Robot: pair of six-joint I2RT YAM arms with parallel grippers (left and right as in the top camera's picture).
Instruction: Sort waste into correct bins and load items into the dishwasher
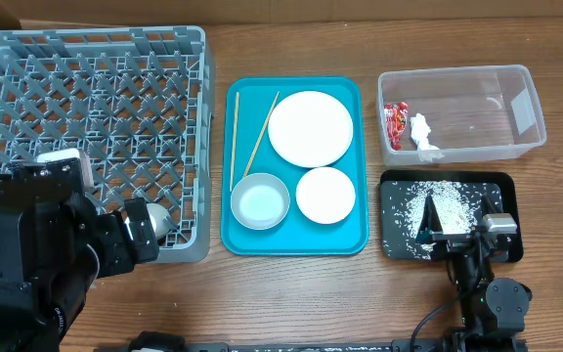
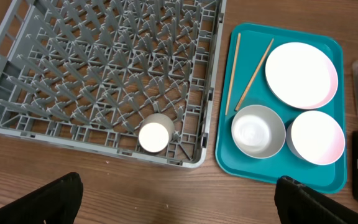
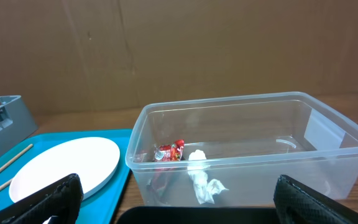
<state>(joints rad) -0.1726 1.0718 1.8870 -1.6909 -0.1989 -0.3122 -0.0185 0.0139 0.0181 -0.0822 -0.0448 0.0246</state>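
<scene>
Left hand [image 2: 179,202] stands wide open and empty above the surface [image 2: 123,186], near the dish rack [image 2: 73,74], where the small cup [image 2: 155,136] sits in the near corner. Right hand [image 3: 176,202] is equally wide and empty, facing the clear tub [image 3: 328,155] that holds the red wrapper [image 3: 169,151] and tissue [image 3: 202,180]. Yet to load, on the teal tray [image 2: 272,176]: nearest, the bowl [image 2: 258,130] and small plate [image 2: 316,137], just beside each other; beyond, the large plate [image 2: 301,74] and two chopsticks [image 2: 254,73]. Crockery judged stiff, smooth, likely slippery and breakable; take it by the rim. Chopsticks are light, thin, lying flat; pinch mid-length, singly.
</scene>
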